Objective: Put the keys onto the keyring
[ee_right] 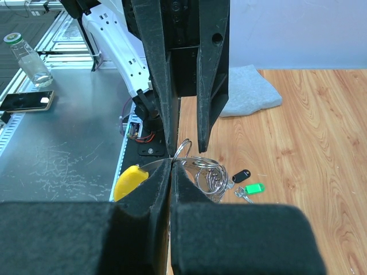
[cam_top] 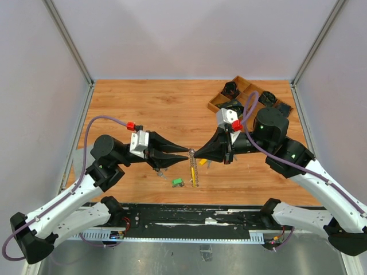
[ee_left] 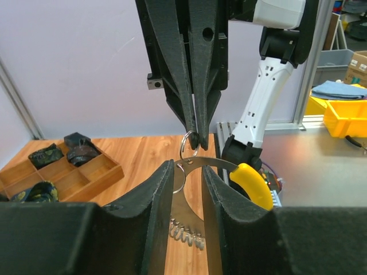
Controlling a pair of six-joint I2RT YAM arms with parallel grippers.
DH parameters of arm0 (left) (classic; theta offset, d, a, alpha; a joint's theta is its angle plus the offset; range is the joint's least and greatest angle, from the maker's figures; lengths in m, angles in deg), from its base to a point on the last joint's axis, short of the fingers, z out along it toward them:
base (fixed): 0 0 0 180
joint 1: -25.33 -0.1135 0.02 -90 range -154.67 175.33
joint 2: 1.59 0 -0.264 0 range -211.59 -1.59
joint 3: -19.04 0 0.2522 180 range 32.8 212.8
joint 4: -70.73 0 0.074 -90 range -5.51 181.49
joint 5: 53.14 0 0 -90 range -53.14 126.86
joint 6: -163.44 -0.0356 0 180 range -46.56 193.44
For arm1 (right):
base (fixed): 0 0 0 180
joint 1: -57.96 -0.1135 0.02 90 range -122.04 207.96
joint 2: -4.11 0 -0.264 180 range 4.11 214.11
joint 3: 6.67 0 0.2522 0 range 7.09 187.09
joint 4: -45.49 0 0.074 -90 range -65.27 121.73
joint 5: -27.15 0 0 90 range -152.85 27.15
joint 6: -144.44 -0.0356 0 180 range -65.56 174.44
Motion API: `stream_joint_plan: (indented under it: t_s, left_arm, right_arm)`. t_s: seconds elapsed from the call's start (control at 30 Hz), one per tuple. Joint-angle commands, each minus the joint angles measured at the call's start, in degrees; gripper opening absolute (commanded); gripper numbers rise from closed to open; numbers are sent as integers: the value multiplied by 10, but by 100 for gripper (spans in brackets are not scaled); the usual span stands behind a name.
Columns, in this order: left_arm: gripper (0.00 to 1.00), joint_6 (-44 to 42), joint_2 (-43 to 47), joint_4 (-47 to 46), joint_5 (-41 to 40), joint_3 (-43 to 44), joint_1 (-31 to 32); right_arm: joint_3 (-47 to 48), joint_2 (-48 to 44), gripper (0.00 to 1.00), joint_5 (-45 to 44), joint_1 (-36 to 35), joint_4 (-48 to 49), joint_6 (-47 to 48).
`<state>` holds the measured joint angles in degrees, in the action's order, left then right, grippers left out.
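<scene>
Part-closed, the left gripper point(ee_left: 188, 167) is closing around the flat metal strip of the keyring point(ee_right: 211, 176), held above the desk point(ee_right: 309, 143). Opposite, the right gripper point(ee_right: 171, 163) is pinched fully together on a small wire ring point(ee_left: 182, 143) at its top. One green-tagged key point(ee_right: 253, 188) lies below.

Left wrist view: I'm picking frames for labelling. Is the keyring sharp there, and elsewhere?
Left wrist: the keyring sharp, left fingers soft and dark. Right wrist: right fingers blurred, green key crisp. Top external: evenly lit, keyring tiny.
</scene>
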<state>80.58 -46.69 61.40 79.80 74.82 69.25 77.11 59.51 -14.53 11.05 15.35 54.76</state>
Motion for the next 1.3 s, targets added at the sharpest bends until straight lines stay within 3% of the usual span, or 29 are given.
stream_joint_plan:
  t_s: [0.0,0.4,0.6,0.7,0.77,0.83,1.0,1.27]
  left_arm:
    - [31,9,-5,-33,12,2,11]
    - [27,15,-16,-48,10,4,17]
    - [14,14,-22,-49,11,6,20]
    - [1,11,-20,-48,8,5,20]
    - [0,5,-16,-40,1,5,20]
    - [1,-5,-8,-26,-7,6,20]
    - [0,-45,-4,68,-29,33,20]
    - [1,-78,-52,296,-84,138,20]
  right_arm:
    - [12,0,1,12,-3,33,3]
    - [9,6,1,12,-10,34,3]
    - [8,6,1,10,-12,35,3]
    - [7,5,0,8,-12,35,4]
    - [8,2,1,1,-12,29,10]
    - [11,-3,8,-11,-12,16,20]
    - [23,-24,42,-65,-12,-49,63]
    - [33,-44,54,-123,-12,-131,116]
